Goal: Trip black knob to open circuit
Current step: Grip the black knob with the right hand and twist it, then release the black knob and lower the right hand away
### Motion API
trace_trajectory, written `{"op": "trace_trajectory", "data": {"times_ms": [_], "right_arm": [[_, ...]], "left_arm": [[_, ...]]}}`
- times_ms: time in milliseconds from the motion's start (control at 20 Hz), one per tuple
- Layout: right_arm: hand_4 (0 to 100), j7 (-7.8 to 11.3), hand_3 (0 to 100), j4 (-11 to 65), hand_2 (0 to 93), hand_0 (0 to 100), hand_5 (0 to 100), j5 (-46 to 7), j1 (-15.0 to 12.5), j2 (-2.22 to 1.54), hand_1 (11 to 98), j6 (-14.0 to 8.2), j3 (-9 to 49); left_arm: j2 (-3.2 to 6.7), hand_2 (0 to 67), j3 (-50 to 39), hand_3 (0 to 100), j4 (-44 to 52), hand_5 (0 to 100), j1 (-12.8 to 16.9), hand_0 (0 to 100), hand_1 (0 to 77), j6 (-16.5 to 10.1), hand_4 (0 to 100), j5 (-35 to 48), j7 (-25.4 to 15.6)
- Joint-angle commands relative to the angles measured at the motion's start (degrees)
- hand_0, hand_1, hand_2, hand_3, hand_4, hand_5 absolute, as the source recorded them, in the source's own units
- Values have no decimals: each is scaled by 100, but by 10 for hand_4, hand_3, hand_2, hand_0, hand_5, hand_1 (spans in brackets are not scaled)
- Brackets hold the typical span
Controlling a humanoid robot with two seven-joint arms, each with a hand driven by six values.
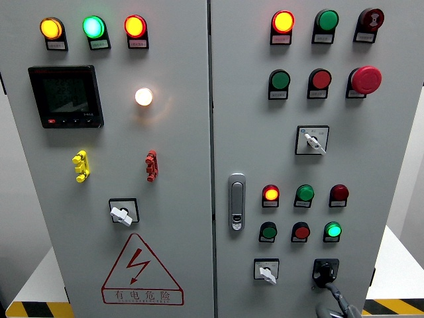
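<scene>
Right hand (336,303) at btm edge, fingertips just below black knob (324,271); grip unclear.

Pale wall (10,165) either side, white floor (40,281) below, yellow-black hazard tape (36,309) along lower corners

Lit white lamp (144,97), red mushroom button (366,79)

black knob (324,271) | small rotary selector on a black square plate | low on the right cabinet door, bottom row, right of a white-handled switch | handle tilted, pointing down-left | grey robot fingertip just below it, contact cannot be told
</scene>
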Motion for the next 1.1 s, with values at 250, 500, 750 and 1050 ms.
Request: {"op": "trace_trajectory", "data": {"times_ms": [250,500,750,1050], "right_arm": [[946,0,902,-27,61,865,1000,4,-11,4,430,-1,45],[944,0,902,-36,62,865,1000,13,-46,-4,430,-1,106],[942,0,901,-27,62,865,1000,31,-81,-66,430,-1,229],[943,9,903,165,62,866,1000,31,-274,-83,430,-1,291]], "left_arm": [[0,128,0,214,0,16,0,0,33,0,67,0,0],[0,128,0,214,0,16,0,0,33,0,67,0,0],[0,128,0,214,0,16,0,0,33,0,67,0,9],[0,128,0,214,0,16,0,0,32,0,67,0,0]]}}
